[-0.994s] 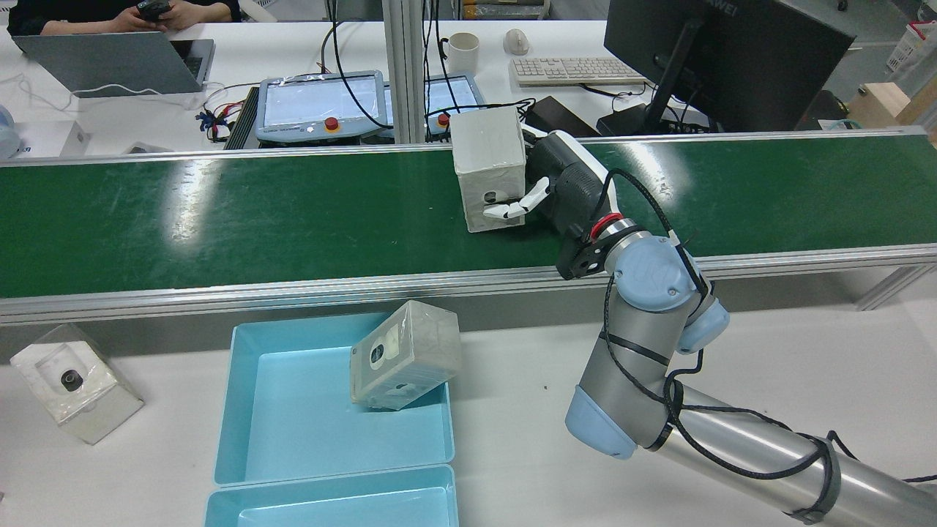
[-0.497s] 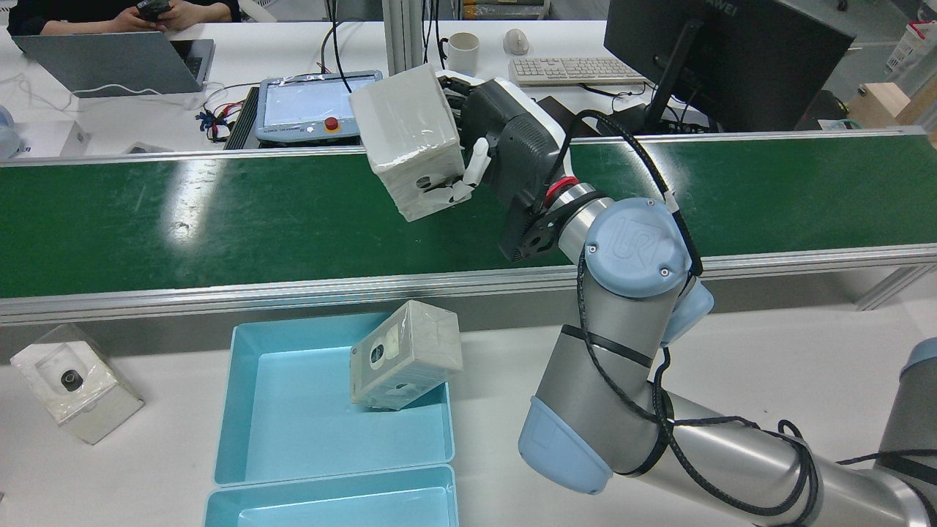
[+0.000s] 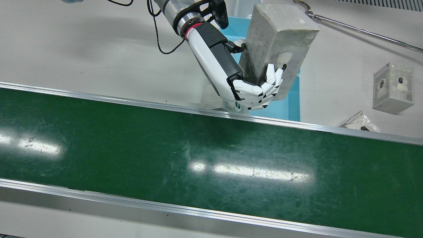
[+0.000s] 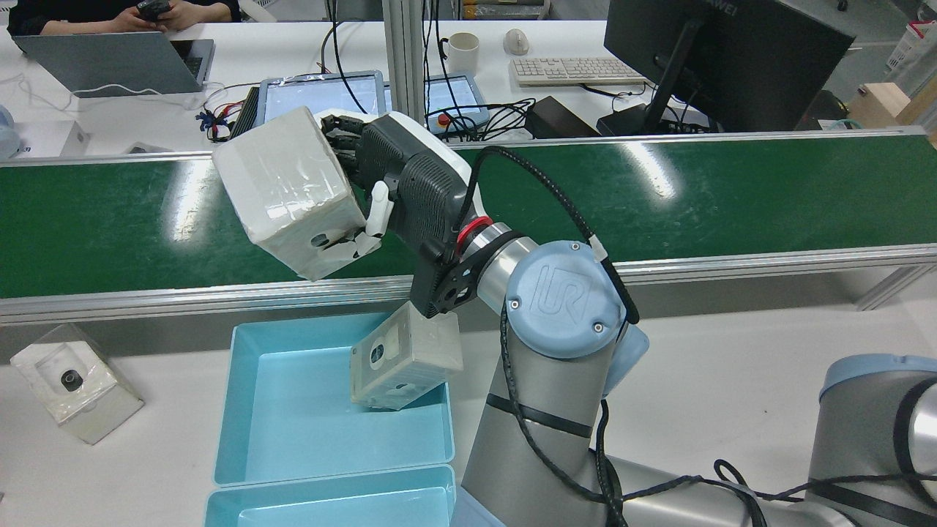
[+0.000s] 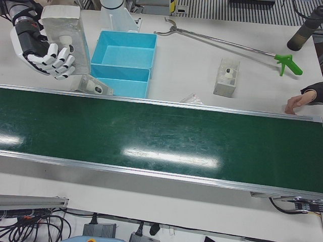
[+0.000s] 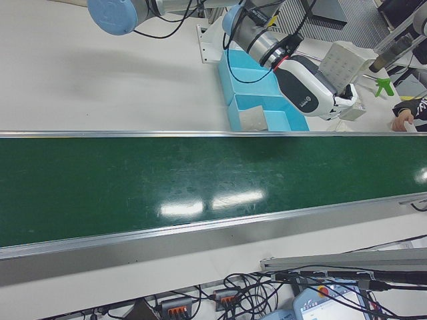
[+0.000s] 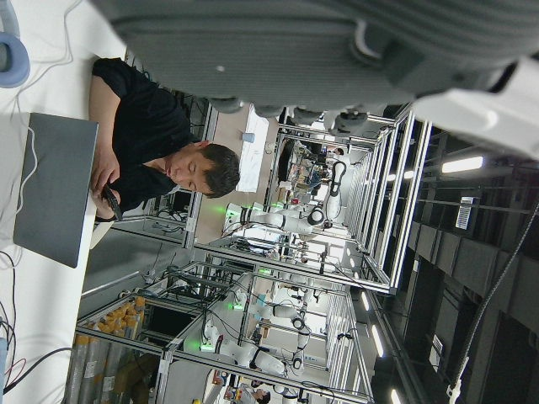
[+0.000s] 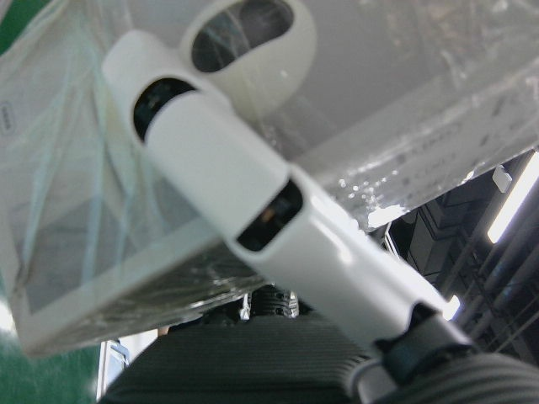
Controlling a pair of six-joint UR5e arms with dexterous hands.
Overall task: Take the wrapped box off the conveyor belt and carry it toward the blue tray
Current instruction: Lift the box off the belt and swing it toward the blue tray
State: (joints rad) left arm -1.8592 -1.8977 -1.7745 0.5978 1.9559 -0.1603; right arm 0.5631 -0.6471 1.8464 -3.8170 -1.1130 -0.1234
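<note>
Rear view: right hand [image 4: 395, 194] wrapped around the wrapped box [image 4: 289, 192], fingers behind the far face and thumb against the near face, box lifted clear of the conveyor belt [image 4: 732, 194] and tilted, its long axis slanting up and away from the palm. Held out to the hand's left side, over the belt's near rail. Blue tray [image 4: 256, 410] below and nearer the robot than the hand, so, judging by this, a move down and back toward the robot is called for. Already in the tray, leaning on its far right corner: a second wrapped box [image 4: 406, 355], directly beneath the wrist; worth steering to its left. Third box [image 4: 73, 380] well off to the hand's left on the table.

Front view: same grasp, fingers [image 3: 261, 94] curled over the box's lower end, the blue tray partly hidden behind.

Left hand: unseen in every station view; only its own camera view, showing a blurred dark housing, so its state cannot be told. Right arm plainly the one at work.

Writing: "UR" logo on the arm's blue joint cap [image 4: 560, 296]; letters "AWEI" on the monitor [image 4: 717, 44]. Print on the box wrap too small to read.
</note>
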